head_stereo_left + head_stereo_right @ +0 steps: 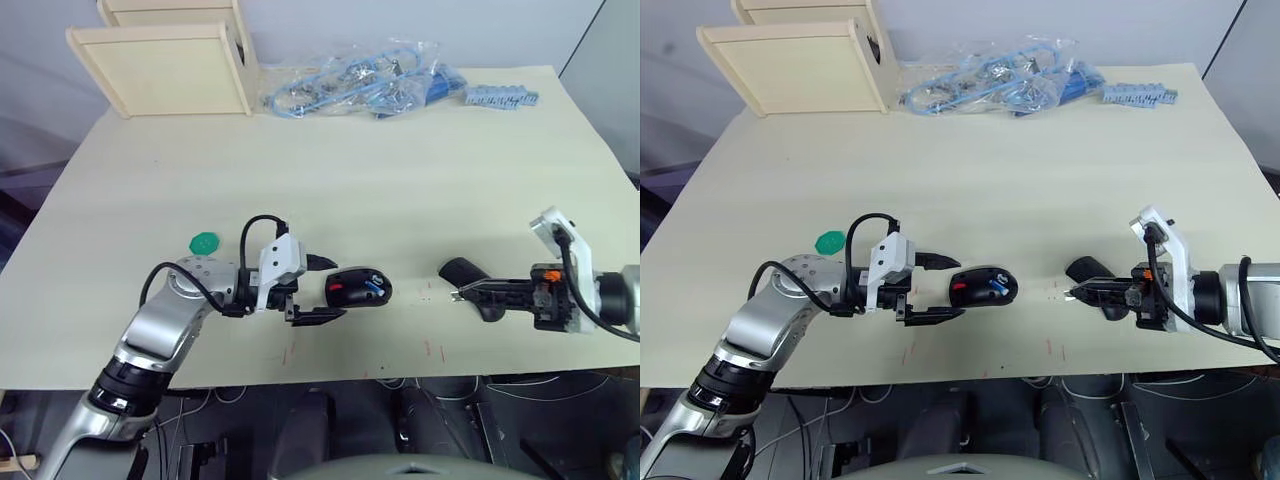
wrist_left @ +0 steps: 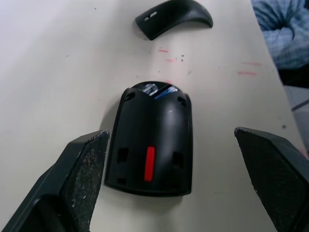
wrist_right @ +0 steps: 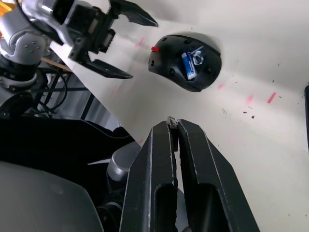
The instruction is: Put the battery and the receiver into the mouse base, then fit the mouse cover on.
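— Two grippers over the table (image 1: pixel 400 200), that's my picture. The left gripper (image 1: pixel 322 290) has its jaws spread wide, and the base (image 1: pixel 358 288) lies on the tabletop just beyond its fingertips (image 2: pixel 82 164), not touching either one as far as I can see.

— Where's the battery?

— In the base. From the right wrist I see the battery (image 3: pixel 188 65), blue, lying in the hollow. The red parts show at the end of the base nearest the left gripper.

— And the right side?

— The right gripper (image 1: pixel 463 294) hovers near the table edge, pointing toward the base, fingers (image 3: pixel 161 145) pressed close with something tiny pinched at the tips (I take it for the receiver (image 3: pixel 170 119), but it's too small for me to be sure). The cover (image 1: pixel 468 278) lies on the table right beside that gripper, partly behind its fingers in my head view; the left wrist shows it whole, well apart from the base.

— Anything in the way?

— Between the base and the right gripper there's bare tabletop with a few small red marks (image 1: pixel 428 349). A green disc (image 1: pixel 204 242) sits beside the left arm. Far back: a pale wooden box (image 1: pixel 165 62) at the corner, a clear bag (image 1: pixel 355 82) of blue cable, and a strip of small grey-blue parts (image 1: pixel 500 96), all well apart from my working area.
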{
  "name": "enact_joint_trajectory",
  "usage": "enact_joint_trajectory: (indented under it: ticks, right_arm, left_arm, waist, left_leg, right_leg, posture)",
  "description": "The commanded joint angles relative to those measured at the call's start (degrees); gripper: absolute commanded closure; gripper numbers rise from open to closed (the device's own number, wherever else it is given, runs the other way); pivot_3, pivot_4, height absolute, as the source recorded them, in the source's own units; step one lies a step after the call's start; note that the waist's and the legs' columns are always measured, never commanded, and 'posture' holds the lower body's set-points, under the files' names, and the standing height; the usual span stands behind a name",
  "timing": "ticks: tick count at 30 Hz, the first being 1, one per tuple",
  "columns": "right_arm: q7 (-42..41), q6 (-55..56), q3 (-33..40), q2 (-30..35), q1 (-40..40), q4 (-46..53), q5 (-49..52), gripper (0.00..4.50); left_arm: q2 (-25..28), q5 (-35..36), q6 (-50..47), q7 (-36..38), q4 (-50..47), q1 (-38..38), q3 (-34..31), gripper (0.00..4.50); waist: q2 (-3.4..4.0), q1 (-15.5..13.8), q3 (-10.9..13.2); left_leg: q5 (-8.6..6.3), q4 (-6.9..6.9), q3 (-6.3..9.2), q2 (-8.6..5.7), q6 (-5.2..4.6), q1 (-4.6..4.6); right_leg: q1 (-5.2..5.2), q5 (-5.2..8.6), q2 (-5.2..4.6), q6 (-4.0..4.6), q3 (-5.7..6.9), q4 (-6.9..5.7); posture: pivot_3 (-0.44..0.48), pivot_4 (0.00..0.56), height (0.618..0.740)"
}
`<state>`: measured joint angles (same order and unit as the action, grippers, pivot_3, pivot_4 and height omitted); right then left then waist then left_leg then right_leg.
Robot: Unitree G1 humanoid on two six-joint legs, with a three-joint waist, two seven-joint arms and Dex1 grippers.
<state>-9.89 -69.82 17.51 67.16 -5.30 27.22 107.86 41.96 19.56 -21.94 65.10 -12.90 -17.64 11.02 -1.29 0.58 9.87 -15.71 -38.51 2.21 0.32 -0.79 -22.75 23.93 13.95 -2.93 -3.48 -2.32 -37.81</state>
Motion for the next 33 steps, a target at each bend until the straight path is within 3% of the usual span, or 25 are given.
enact_joint_trajectory:
  ticks: [1, 6, 14, 33]
  right_arm:
    - [-3.13, 0.75, 7.5, -0.86, 7.03, 3.63, -2.49, 4.5]
    - [-7.42, 1.48, 13.82, -2.96, 16.51, 6.54, -6.77, 4.5]
    - [-11.87, 2.89, 17.37, -5.3, 24.44, 8.73, -12.36, 4.5]
    - [-16.2, 4.85, 17.1, -6.72, 27.64, 8.88, -18.63, 4.5]
  left_arm:
    - [-1.4, -2.75, 4.48, 1.59, 3.72, -1.72, 2.32, 0.07]
    - [-4.36, -5.93, 8.08, 2.25, 9.05, -4.62, 4.75, 0.07]
    - [-7.27, -8.23, 10.37, 2.74, 13.59, -7.03, 5.93, 0.07]
    - [-10.36, -10.14, 9.89, 2.09, 15.31, -7.65, 6.25, 0.07]
  waist:
    - [0.0, -0.28, 0.0]
    - [-0.01, -0.36, -0.01]
    - [-0.01, 0.06, -0.01]
    - [-0.02, 0.01, -0.01]
  left_leg:
    - [0.0, 0.0, 0.01, -0.02, 0.0, -0.01]
    - [0.0, -0.04, -0.01, -0.03, 0.0, 0.0]
    - [0.0, -0.03, 0.01, -0.03, 0.0, 0.09]
    - [0.0, -0.04, 0.03, -0.04, 0.0, 0.12]
  right_leg:
    - [0.0, 0.0, -0.01, 0.0, 0.01, 0.01]
    - [-0.05, -0.03, -0.01, -0.05, -0.01, 0.03]
    - [-0.14, -0.03, 0.03, -0.05, -0.01, 0.04]
    - [-0.2, -0.03, 0.02, -0.05, 0.0, 0.05]
  posture:
    - [0.0, 0.15, 0.74]
    - [0.0, 0.15, 0.74]
    - [0.0, 0.15, 0.74]
    - [0.0, 0.15, 0.74]
